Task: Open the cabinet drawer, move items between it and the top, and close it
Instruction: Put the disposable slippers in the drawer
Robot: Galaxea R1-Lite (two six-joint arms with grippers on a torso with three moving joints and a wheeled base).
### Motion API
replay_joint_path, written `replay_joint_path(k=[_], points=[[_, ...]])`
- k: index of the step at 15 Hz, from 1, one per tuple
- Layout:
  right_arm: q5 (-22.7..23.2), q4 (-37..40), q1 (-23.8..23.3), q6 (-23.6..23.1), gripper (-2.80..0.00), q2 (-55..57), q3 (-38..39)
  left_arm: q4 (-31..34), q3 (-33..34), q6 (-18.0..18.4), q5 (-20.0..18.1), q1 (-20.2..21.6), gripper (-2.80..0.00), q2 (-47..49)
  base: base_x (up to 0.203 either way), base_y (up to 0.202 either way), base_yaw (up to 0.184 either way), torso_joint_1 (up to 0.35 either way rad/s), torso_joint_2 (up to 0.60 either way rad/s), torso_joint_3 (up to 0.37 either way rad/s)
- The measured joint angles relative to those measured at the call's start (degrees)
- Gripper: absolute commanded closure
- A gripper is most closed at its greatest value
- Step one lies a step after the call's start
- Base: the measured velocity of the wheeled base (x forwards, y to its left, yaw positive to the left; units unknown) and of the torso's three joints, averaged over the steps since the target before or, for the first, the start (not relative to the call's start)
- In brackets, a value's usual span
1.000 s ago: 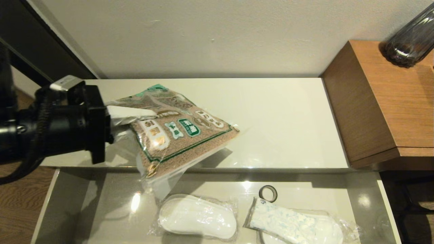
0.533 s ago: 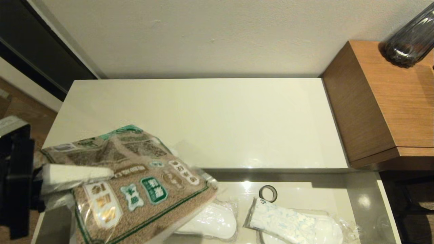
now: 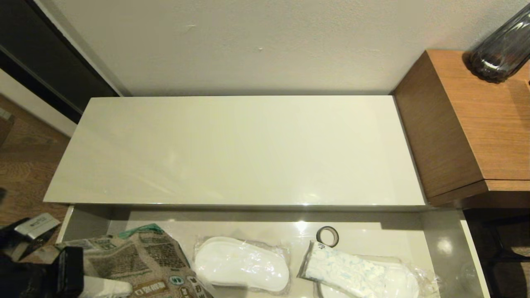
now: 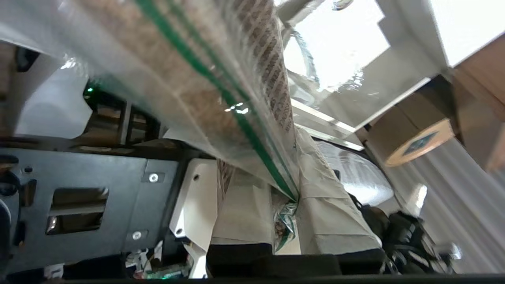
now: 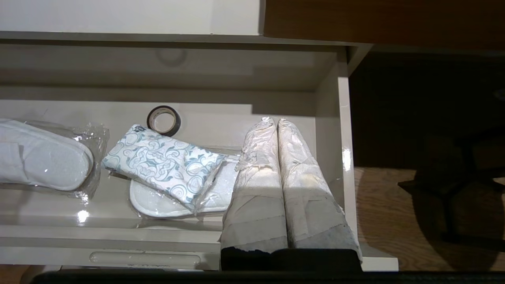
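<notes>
Nearest the robot, at about seven o'clock in the head view, the left gripper [image 3: 89, 285] is clamping the brown-and-green packet [image 3: 153, 260]; in the left wrist view its taped fingers [image 4: 331, 221] are pinching the packet's clear plastic edge between them, almost closed. The packet is sitting over the left end of the open cabinet drawer [image 3: 83, 223], its green tab pointing toward twelve o'clock.

At six o'clock a white slipper in a clear bag [image 3: 240, 265] is lying on the drawer floor. At five o'clock the white pack with the blue pattern [image 3: 352, 273] is resting on top of a second bagged slipper [image 5: 154, 201], and the small dark tape ring [image 3: 327, 236] is lying just beyond the pack's far corner.

The right gripper [image 5: 277, 126] is hanging over the drawer's right end beside the grey side wall, its fingers [image 5: 260, 165] pressed together and gripping nothing.

Beyond the drawer, from ten to two o'clock, the counter top [image 3: 248, 149] is stretching bare to the wall. At two o'clock the orange-brown wooden unit [image 3: 476, 124] is standing against the counter's right end, carrying a dark glass vessel [image 3: 501, 45].
</notes>
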Motion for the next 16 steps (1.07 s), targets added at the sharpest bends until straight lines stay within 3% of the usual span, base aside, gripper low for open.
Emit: replay_joint_path(k=[7,10,11,13,16], points=[[0.0,0.0,0.0,0.0,0.0,0.0,0.0,-7.8,2.0,-0.7,0.3,0.2,0.0,10.2,0.0,0.0,0.0,0.0,0.0,0.0],[0.0,0.0,0.0,0.0,0.0,0.0,0.0,-9.0,2.1,-2.5,0.3,0.3,0.0,14.5,0.0,0.0,0.0,0.0,0.0,0.0],[0.0,0.0,0.0,0.0,0.0,0.0,0.0,-9.0,2.1,-3.0,0.7,0.3,-2.8,15.2,0.0,0.0,0.0,0.0,0.0,0.0],[0.0,0.0,0.0,0.0,0.0,0.0,0.0,-9.1,2.0,-3.7,3.0,0.3,-2.8,16.9,0.0,0.0,0.0,0.0,0.0,0.0],[0.0,0.0,0.0,0.0,0.0,0.0,0.0,-9.0,1.7,-3.7,2.9,0.3,-2.8,17.7,0.0,0.0,0.0,0.0,0.0,0.0]])
